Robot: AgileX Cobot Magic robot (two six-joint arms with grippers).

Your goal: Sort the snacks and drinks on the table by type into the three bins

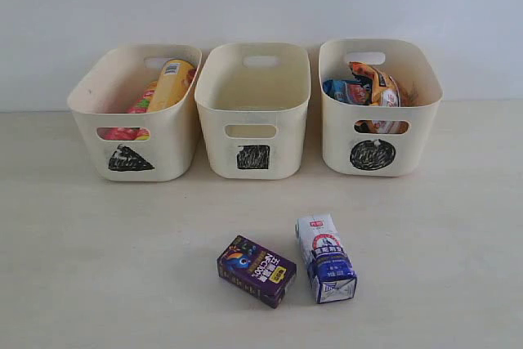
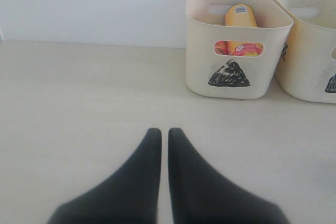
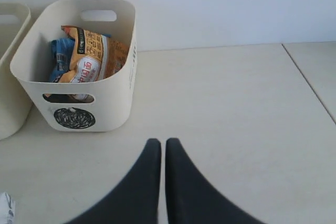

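Note:
Three cream bins stand in a row at the back. The triangle bin (image 1: 135, 120) (image 2: 236, 61) holds the orange chip tube (image 1: 172, 83) (image 2: 240, 16) and the pink chip tube (image 1: 140, 105). Nothing shows inside the square bin (image 1: 255, 112). In the circle bin (image 1: 377, 112) (image 3: 79, 66) lie the orange-black bag (image 1: 377, 86) (image 3: 89, 59) and the blue-white packet (image 1: 343, 90) (image 3: 59, 56). A dark purple carton (image 1: 256, 270) and a white-blue carton (image 1: 325, 257) lie flat on the table (image 1: 98, 267) in front. My left gripper (image 2: 160, 132) and right gripper (image 3: 158, 142) are shut, holding nothing, and neither appears in the exterior view.
A grey wall runs behind the bins. In the right wrist view a seam in the table (image 3: 310, 85) runs diagonally at the far side. A corner of the white-blue carton (image 3: 5, 207) shows at the frame edge. Part of the square bin (image 2: 310, 45) shows beside the triangle bin.

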